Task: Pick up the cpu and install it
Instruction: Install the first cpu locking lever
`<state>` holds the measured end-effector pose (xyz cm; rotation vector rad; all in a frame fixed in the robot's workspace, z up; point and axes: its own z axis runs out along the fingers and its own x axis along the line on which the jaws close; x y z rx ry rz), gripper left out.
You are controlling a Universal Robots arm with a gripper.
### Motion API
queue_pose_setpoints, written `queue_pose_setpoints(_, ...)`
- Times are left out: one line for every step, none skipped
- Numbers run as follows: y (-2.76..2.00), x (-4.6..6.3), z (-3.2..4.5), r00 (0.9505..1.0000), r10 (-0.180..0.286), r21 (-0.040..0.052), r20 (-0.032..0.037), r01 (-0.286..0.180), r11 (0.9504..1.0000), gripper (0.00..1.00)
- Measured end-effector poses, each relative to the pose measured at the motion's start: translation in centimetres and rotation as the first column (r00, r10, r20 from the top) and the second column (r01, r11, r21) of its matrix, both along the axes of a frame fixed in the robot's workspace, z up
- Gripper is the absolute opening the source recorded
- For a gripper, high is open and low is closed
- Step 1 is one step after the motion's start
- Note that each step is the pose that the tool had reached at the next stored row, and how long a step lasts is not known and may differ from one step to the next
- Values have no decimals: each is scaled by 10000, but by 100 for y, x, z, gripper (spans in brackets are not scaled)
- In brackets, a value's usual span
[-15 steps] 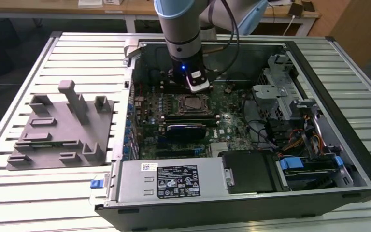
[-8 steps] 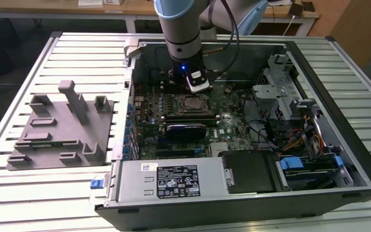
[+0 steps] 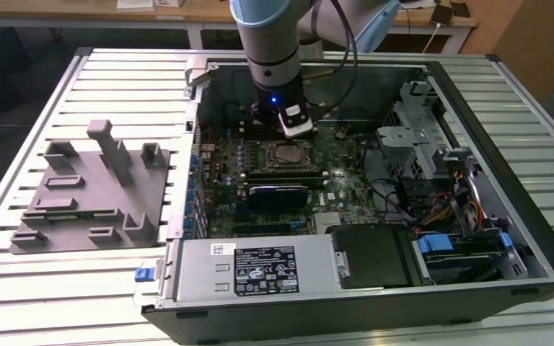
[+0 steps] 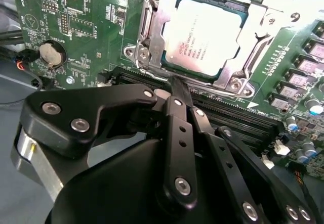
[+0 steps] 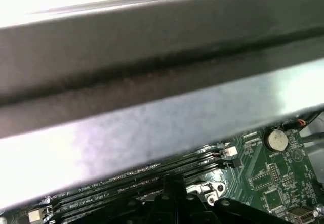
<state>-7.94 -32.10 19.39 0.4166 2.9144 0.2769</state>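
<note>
Just beyond the pincer (image 4: 178, 90), pressed together and empty, cpu (image 4: 205, 41) seated in socket frame (image 4: 147, 42)

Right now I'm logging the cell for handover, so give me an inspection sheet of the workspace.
Surface: slatted metal table, bearing an open computer case.
Job's things: cpu seated in its socket on the motherboard.
Clutter: grey fixture tray beside the case.
Grippers: hand shut, empty, above the memory slots beside the socket.
Cables: coloured bundle by the drive bays.
Surroundings: wooden desk behind.
</note>
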Motion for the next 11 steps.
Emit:
queue_pose_setpoints(0,0,17,10000,0,0,-1,0,10000,11)
queue_pose_setpoints(0,0,37,10000,0,0,-1,0,10000,11)
queue_pose_setpoints(0,0,59,10000,0,-2,-2,0,10000,11)
queue_pose_setpoints(0,0,82,10000,0,-1,-2,0,10000,11)
queue_pose_setpoints(0,0,104,10000,0,-1,-2,0,10000,11)
queue_pose_setpoints(0,0,126,10000,0,-1,-1,0,10000,11)
queue_pose_setpoints(0,0,153,10000,0,-2,-2,0,10000,11)
queue_pose_setpoints(0,0,177,10000,0,-1,-2,0,10000,11)
queue_pose_setpoints(0,0,202,10000,1,-2,-2,-1,10000,11)
queue_pose_setpoints(0,0,224,10000,1,-4,-3,-1,10000,11)
queue_pose_setpoints(0,0,241,10000,1,-7,-3,-1,10000,11)
